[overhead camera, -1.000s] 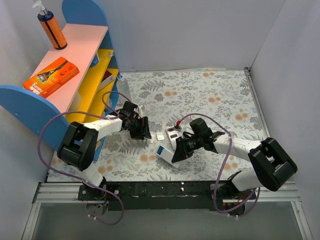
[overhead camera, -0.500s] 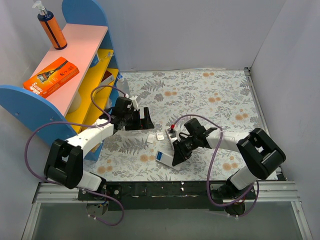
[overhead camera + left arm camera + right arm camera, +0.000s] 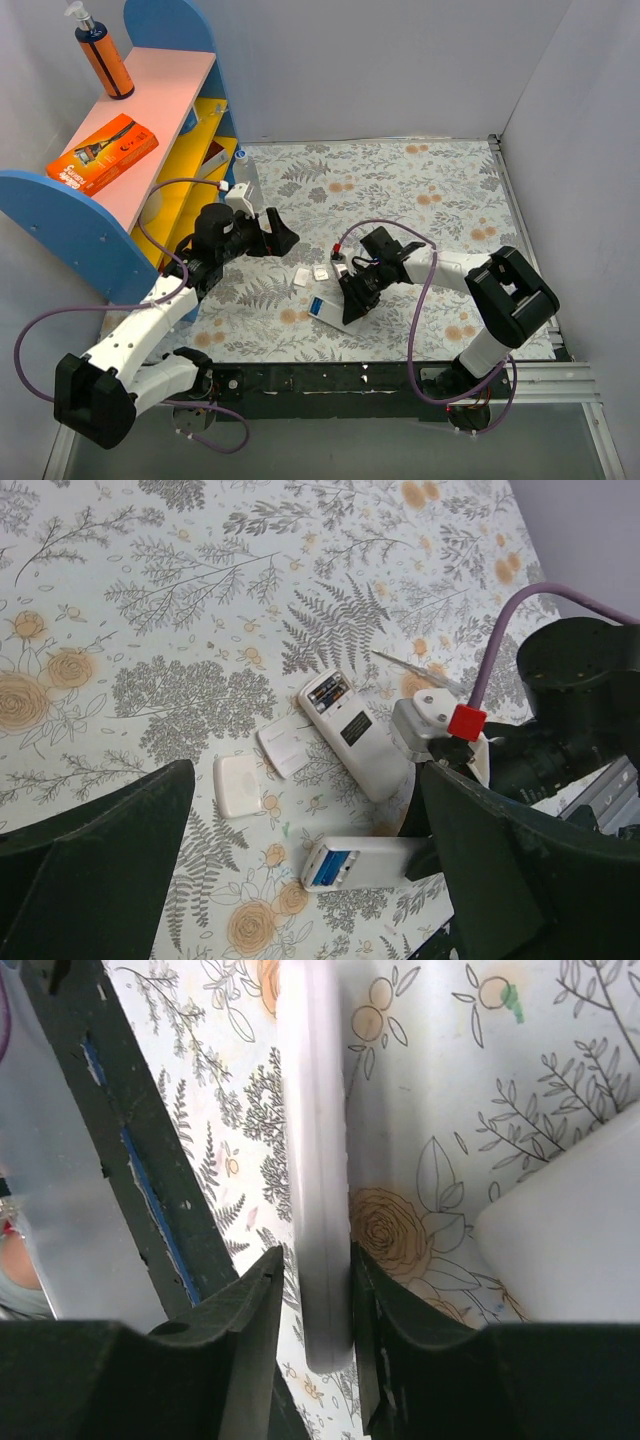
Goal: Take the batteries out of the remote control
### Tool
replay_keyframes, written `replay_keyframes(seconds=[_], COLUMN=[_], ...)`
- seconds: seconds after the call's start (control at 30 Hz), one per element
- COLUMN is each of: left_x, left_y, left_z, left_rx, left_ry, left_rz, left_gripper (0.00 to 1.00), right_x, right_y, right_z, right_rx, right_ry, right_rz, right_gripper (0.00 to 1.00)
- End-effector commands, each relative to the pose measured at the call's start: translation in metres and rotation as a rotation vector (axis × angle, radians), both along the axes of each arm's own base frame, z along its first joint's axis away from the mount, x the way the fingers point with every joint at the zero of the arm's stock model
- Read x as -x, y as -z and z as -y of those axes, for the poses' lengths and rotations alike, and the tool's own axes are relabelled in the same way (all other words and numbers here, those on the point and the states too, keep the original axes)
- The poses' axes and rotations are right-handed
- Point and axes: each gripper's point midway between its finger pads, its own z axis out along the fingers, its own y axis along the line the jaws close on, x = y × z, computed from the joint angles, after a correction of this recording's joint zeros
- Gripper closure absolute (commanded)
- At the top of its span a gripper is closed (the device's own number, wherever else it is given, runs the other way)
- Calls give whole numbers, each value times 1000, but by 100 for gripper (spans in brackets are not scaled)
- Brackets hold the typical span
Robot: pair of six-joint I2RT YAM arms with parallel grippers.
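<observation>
A white remote lies low near the mat's front with its battery bay open, showing the blue batteries. My right gripper is opening around its rear end; in the right wrist view the remote stands edge-on between the fingers. My left gripper is open and empty, raised to the left of the remotes. The left wrist view shows the held remote and its batteries. A second white remote lies beside it, with two white cover pieces to its left.
A blue, pink and yellow shelf stands at the left with an orange box and an orange bottle on top. A clear bottle stands by the shelf. Grey walls close the back and right.
My left arm has drawn back to the left and lifted away from the remotes. My right gripper has hardly shifted and is opening around the remote.
</observation>
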Motion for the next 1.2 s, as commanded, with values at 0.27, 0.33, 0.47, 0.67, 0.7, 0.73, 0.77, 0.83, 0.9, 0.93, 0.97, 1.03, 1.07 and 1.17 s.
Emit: replay_keyframes(seconds=[0.27,0.33,0.47,0.67,0.7,0.73,0.77,0.83,0.9,0.93,0.97,1.03,1.07,1.17], left_x=[-1,-1,0,1,0,0,0,1,1,1,2,2,3,3], left_y=[-23,-25,-27,-32,-34,-34,-35,-37,-37,-37,-39,-41,-42,-43], left_z=[-6,-7,-11,-15,-17,-18,-18,-18,-18,-18,-19,-20,-21,-23], left_rx=[32,31,29,30,31,31,31,36,38,38,39,42,45,42], left_ry=[-26,-35,-52,-73,-83,-86,-85,-83,-85,-87,-90,-96,-101,-109], left_rz=[103,111,124,145,149,152,156,160,161,160,165,172,177,184], left_gripper=[2,2,2,2,2,2,2,2,2,2,2,2,2,2], right_x=[-12,-16,-31,-41,-40,-38,-35,-36,-36,-36,-34,-32,-26,-16], right_y=[-3,-3,-8,-44,-48,-52,-53,-54,-53,-54,-54,-58,-54,-57], right_z=[5,4,1,-6,-6,-6,-4,0,5,5,5,0,-2,-19], right_rx=[56,49,69,12,5,-4,0,17,37,37,36,13,11,-46], right_ry=[-1,6,66,143,152,156,157,180,195,201,204,232,238,256], right_rz=[78,103,155,201,193,194,189,201,210,207,198,168,146,101], right_gripper=[64,66,70,62,61,59,57,56,55,56,58,59,60,62])
